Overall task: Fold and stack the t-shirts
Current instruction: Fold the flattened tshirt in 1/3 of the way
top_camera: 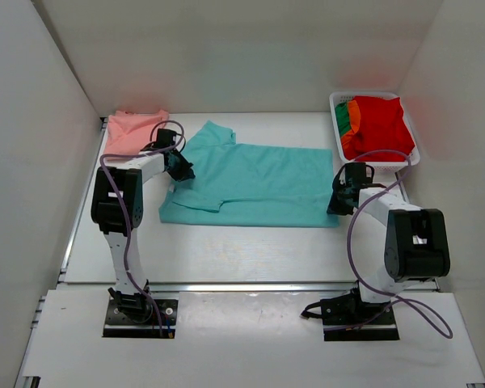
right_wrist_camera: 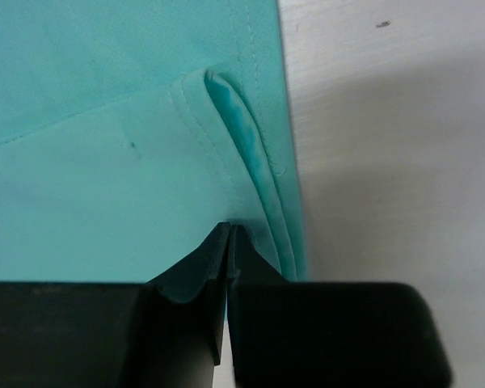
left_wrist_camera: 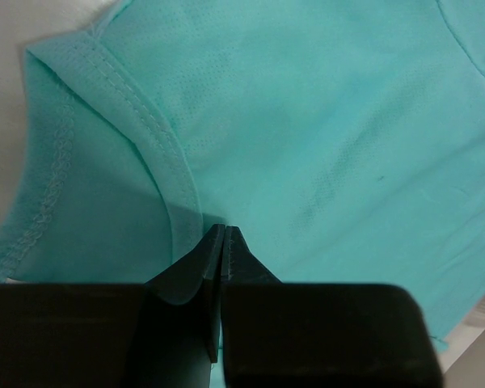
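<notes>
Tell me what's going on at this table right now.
A teal short-sleeved cloth t-shirt lies spread on the white table, held at both ends. The left gripper is shut on its left edge, and the right gripper is shut on its right hem. A folded salmon pink t-shirt lies at the far left corner. The white plastic basket at the far right holds a red t-shirt, with green cloth and orange cloth beside it.

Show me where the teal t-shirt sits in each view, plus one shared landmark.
Top external: teal t-shirt spread across mid-table.
Left wrist: teal t-shirt fills most of the frame, stitched hem at left.
Right wrist: teal t-shirt fills the left part, hem along its right edge.
Shared landmark: white table bordering the shirt.
</notes>
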Robot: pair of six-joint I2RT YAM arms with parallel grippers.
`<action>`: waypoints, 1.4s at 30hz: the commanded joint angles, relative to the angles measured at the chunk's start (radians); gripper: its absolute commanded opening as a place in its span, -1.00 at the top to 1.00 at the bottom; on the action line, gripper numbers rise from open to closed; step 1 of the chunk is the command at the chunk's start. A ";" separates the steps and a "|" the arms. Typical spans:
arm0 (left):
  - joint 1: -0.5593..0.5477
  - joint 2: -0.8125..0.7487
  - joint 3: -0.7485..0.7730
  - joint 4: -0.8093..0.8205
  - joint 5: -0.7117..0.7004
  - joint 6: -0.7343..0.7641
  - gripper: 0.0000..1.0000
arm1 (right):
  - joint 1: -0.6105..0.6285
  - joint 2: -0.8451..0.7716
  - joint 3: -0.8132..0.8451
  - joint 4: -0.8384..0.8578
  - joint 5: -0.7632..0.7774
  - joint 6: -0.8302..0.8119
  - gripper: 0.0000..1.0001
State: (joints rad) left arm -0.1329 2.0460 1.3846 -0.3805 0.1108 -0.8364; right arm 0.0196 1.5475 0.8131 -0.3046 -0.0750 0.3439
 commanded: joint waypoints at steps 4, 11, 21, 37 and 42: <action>0.015 -0.044 -0.025 0.012 -0.020 -0.006 0.76 | 0.005 0.011 -0.026 -0.024 0.041 0.009 1.00; 0.019 -0.052 -0.058 0.022 -0.023 -0.010 0.76 | -0.039 -0.064 -0.074 -0.067 0.055 0.018 0.99; 0.016 -0.067 -0.084 0.037 -0.020 -0.018 0.77 | -0.063 -0.159 -0.120 -0.131 0.024 0.018 1.00; 0.016 -0.110 -0.143 -0.067 -0.046 0.016 0.76 | -0.070 -0.129 -0.083 -0.292 -0.015 -0.029 1.00; 0.032 -0.217 -0.257 -0.098 -0.053 0.034 0.75 | -0.057 -0.110 -0.078 -0.323 -0.049 -0.042 1.00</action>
State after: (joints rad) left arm -0.1154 1.9121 1.1877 -0.3996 0.0933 -0.8337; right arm -0.0418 1.4136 0.7250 -0.5674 -0.1032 0.3305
